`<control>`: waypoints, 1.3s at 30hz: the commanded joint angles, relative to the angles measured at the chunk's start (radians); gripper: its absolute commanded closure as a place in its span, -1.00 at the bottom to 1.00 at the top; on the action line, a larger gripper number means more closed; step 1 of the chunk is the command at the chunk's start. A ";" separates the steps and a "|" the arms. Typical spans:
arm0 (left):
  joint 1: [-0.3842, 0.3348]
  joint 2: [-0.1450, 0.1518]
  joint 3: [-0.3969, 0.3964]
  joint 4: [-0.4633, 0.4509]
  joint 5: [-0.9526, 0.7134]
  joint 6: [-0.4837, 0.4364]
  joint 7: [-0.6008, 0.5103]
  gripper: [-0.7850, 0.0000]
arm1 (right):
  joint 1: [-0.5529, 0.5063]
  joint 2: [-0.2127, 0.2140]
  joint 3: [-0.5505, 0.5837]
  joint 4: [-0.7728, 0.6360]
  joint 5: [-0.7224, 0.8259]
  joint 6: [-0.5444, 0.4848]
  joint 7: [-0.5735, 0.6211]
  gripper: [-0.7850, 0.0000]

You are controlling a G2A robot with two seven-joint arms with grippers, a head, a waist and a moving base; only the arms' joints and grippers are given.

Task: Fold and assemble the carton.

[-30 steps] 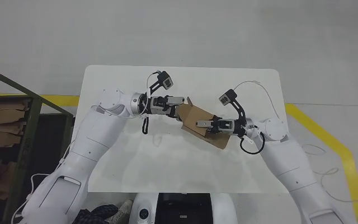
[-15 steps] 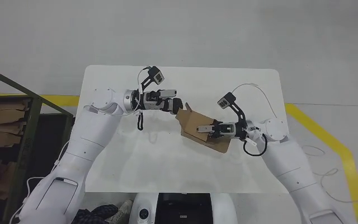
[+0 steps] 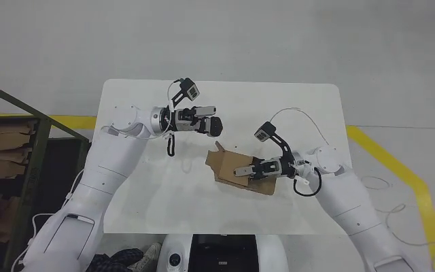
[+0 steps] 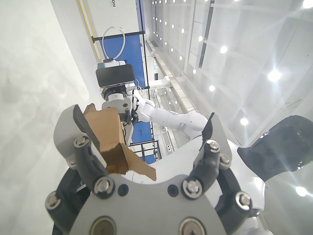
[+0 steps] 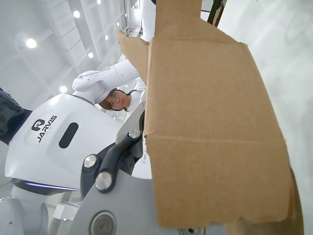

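Now you can see that the left gripper has let go. A second ago it was at the far flap of the carton; it has since drawn back and hangs released, its jaws spread wide with nothing between them, clear of the cardboard.

Meanwhile the right gripper has kept its clamp on one wall of the carton and has carried it nearer the robot's side of the worktop, turning it as it went. The carton now sits over the middle of the worktop, a little toward the right arm. One small flap sticks up at the far corner, facing the left gripper. You cannot tell from these views whether its underside touches the worktop or is held just above it.

For the task, this looks like a hand-off between folds rather than an ending. The carton is still loose and part-open, with flaps unfolded. The right arm alone controls it, so the freed left gripper is probably needed for the next flap.
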 commanded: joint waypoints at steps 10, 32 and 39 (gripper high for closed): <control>-0.009 -0.008 0.028 0.009 -0.016 -0.002 -0.022 -1.00 | 0.026 -0.006 0.004 0.048 -0.003 -0.005 -0.053 1.00; 0.019 -0.003 0.013 -0.007 -0.028 0.008 -0.036 -1.00 | 0.021 -0.002 0.043 0.063 0.028 -0.006 -0.061 1.00; 0.026 0.000 0.008 -0.011 -0.029 0.013 -0.052 -1.00 | 0.016 -0.001 0.052 0.068 0.036 -0.004 -0.050 1.00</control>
